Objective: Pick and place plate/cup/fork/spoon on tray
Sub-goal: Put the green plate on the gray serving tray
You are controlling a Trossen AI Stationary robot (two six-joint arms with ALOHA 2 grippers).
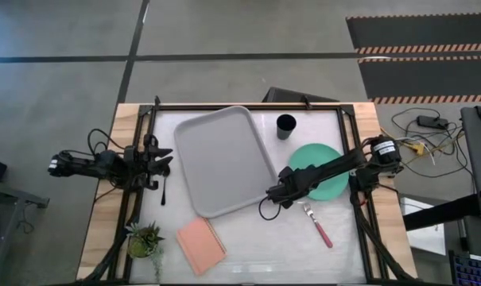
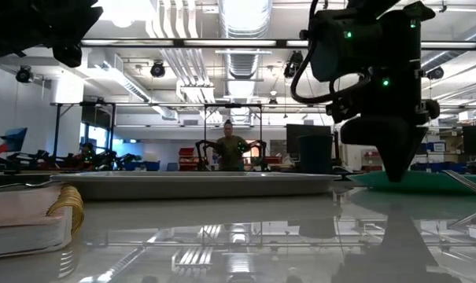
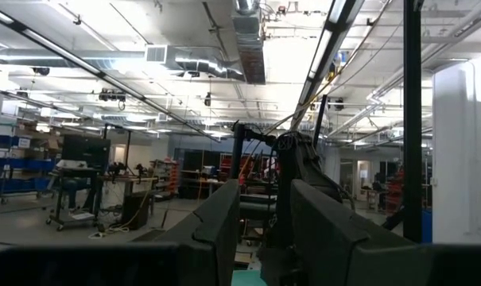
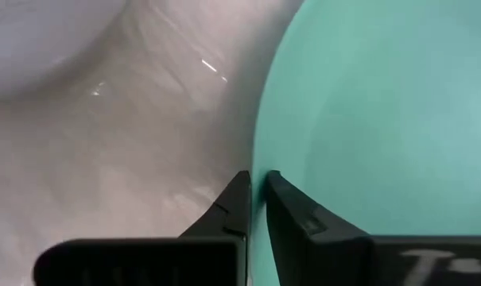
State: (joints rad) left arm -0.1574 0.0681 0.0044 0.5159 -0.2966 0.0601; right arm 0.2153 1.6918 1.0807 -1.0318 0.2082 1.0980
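Observation:
The mint-green plate point(image 1: 323, 176) lies flat on the table, right of the light-grey tray point(image 1: 223, 159). My right gripper point(image 1: 281, 192) points down at the plate's rim on the side nearest the tray and is shut on it point(image 4: 256, 184). The black cup point(image 1: 285, 125) stands beyond the plate. The pink-handled fork point(image 1: 320, 226) lies on the table near the plate's front. The thin spoon point(image 1: 164, 189) lies left of the tray. My left gripper point(image 1: 162, 159) is open and empty, held level above the table's left side. My right gripper pinches the plate's rim point(image 4: 265, 155) on the side facing the tray, one finger over the plate and one on the table side. The fingers come from above, pointing down point(image 2: 395, 174). The plate point(image 2: 434, 181) sits level at table height.
A salmon-pink square pad point(image 1: 200, 242) and a small potted plant point(image 1: 145, 238) sit at the front left. The tray's near-right corner point(image 1: 260, 202) is close to my right gripper. A person stands far off in the room point(image 2: 230, 149).

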